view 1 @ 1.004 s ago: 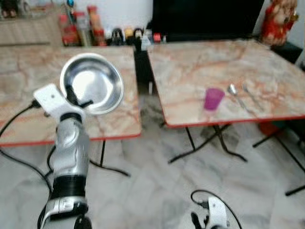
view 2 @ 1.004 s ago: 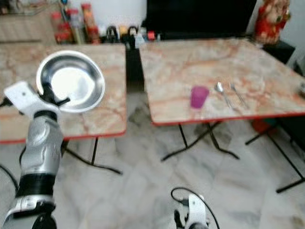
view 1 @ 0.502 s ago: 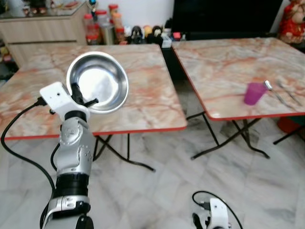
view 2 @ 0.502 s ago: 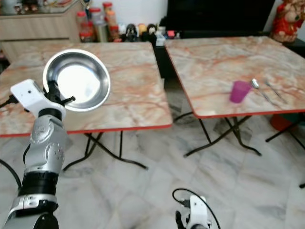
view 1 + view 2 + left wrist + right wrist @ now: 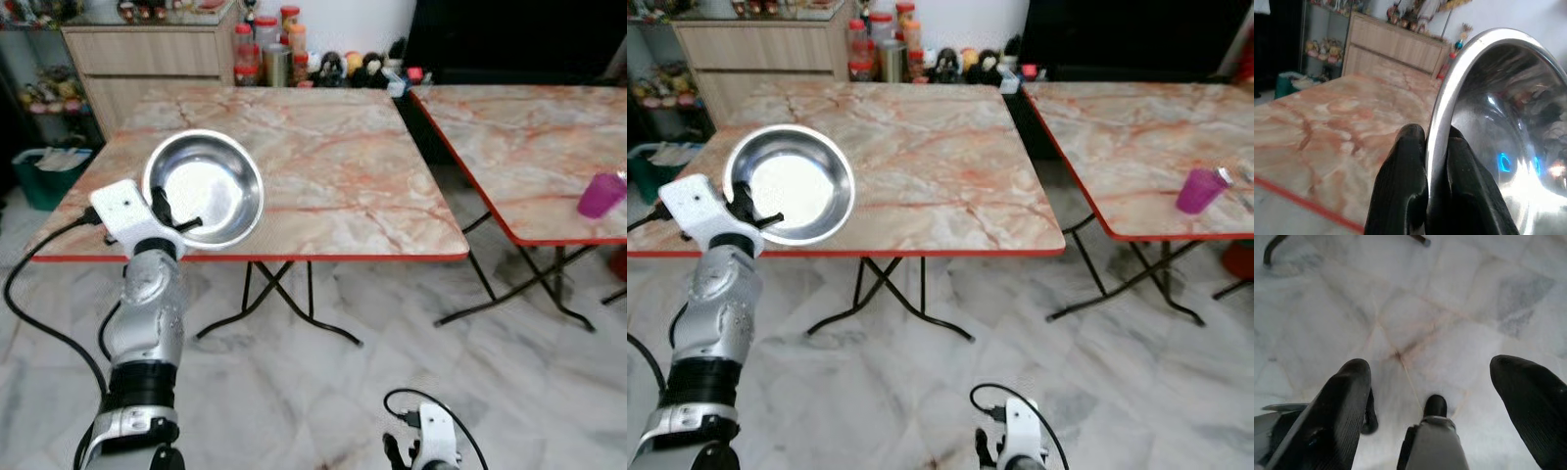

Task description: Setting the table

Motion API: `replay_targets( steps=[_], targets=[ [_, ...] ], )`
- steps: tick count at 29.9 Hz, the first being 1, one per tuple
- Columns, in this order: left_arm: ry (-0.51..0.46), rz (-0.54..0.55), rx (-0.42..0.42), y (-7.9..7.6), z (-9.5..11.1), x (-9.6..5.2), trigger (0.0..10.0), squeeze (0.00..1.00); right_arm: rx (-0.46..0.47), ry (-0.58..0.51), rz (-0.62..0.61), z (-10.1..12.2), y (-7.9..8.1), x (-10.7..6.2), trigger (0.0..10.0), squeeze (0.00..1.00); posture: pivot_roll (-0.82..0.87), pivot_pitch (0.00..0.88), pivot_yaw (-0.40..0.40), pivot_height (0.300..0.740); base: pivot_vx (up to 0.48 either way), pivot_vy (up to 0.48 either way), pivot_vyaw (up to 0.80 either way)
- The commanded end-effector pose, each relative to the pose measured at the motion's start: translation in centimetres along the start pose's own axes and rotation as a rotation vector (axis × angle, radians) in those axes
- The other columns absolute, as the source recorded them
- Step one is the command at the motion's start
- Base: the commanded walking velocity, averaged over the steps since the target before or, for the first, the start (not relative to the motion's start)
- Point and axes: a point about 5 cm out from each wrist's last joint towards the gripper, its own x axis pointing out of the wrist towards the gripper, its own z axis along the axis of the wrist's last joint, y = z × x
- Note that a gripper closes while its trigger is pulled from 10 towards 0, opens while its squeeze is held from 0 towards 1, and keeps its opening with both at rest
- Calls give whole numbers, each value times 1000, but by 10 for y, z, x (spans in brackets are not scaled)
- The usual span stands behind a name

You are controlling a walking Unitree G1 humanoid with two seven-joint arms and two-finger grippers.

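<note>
R gripper (image 5: pixel 1427 404) w/ both black fingers (image 5: pixel 1337 416) spread wide apart, nothing btwn them; one finger at lower left of frame, other at right edge. Behind them: white marble floor (image 5: pixel 1449 293) w/ grey veining & thin tile joints crossing near centre. Bottom centre: grey part of gripper w/ dark rounded tip. Upper left corner: curved black table leg (image 5: pixel 1271 249); another leg tip (image 5: pixel 1420 240) at top centre.
</note>
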Motion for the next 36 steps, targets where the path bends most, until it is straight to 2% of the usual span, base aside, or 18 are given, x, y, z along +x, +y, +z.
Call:
replay_targets(
  steps=[1,7,19,23,32,36],
  targets=[
    [-15,-1,-5,-2,5,1,10000,0,-14,-18,6,5,-2,0,10000,0,96,0,-28,740,247,0,438],
    [-19,3,-2,-1,5,1,10000,0,24,-19,-16,4,-3,0,10000,0,96,0,-29,740,337,0,267],
    [-20,-2,2,-4,6,0,10000,0,-30,-16,-4,6,-4,1,10000,0,98,0,-33,740,345,0,92],
    [-20,-4,1,-4,7,0,10000,0,2,-17,-7,5,-3,1,10000,0,98,0,-32,740,344,0,400],
    [-17,-11,0,-7,6,0,10000,0,-36,-14,-1,6,-3,1,10000,0,99,0,-31,740,346,0,133],
    [-14,-17,-3,-9,6,-1,10000,0,-1,-12,-7,5,-2,1,10000,0,101,0,-30,740,345,0,161]
  ],
)
